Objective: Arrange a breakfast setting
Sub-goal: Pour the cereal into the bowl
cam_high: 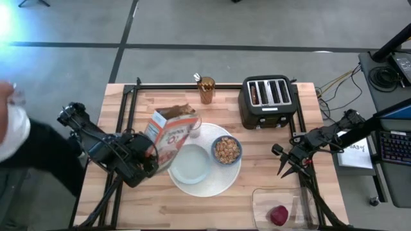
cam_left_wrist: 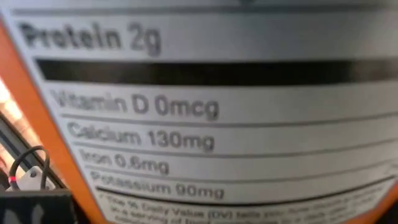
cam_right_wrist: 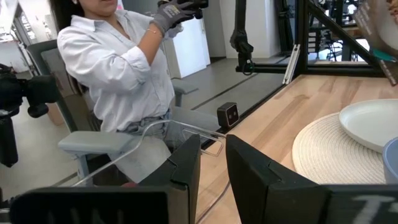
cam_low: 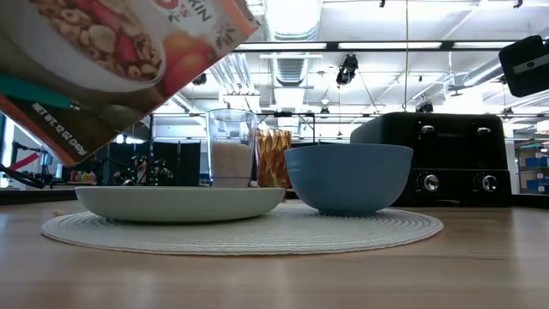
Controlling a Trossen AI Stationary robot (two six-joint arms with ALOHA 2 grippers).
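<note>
My left gripper (cam_high: 146, 157) is shut on the orange-and-white cereal box (cam_high: 170, 133), held tilted over the left edge of the large round white plate (cam_high: 212, 183). The box also fills the left wrist view (cam_left_wrist: 205, 112) and shows at the upper left of the low view (cam_low: 111, 51). The smaller pale green-white plate (cam_high: 191, 165) and the blue bowl (cam_high: 226, 150), which holds cereal, sit on the large plate. The milk glass (cam_high: 194, 126) stands behind the box. My right gripper (cam_high: 286, 163) is nearly shut and empty at the right, low over the table. The red fruit (cam_high: 278, 215) lies in a clear tub. I see no spoon. My left gripper holds the cereal box by its lower, closed end (cam_high: 156, 151), coming at it from the table's left. The box is lifted clear and tilted, its torn-open top (cam_high: 180, 113) toward the far side. The box's printed panel (cam_left_wrist: 186, 124) hides the fingers in the wrist view.
The black toaster (cam_high: 268, 101) stands at the far right with brown toast (cam_high: 255, 94) in a slot. A brown glass (cam_high: 206, 90) stands at the far middle. A person (cam_right_wrist: 118, 74) sits off the table's left side. The near left tabletop (cam_high: 128, 208) is bare wood.
</note>
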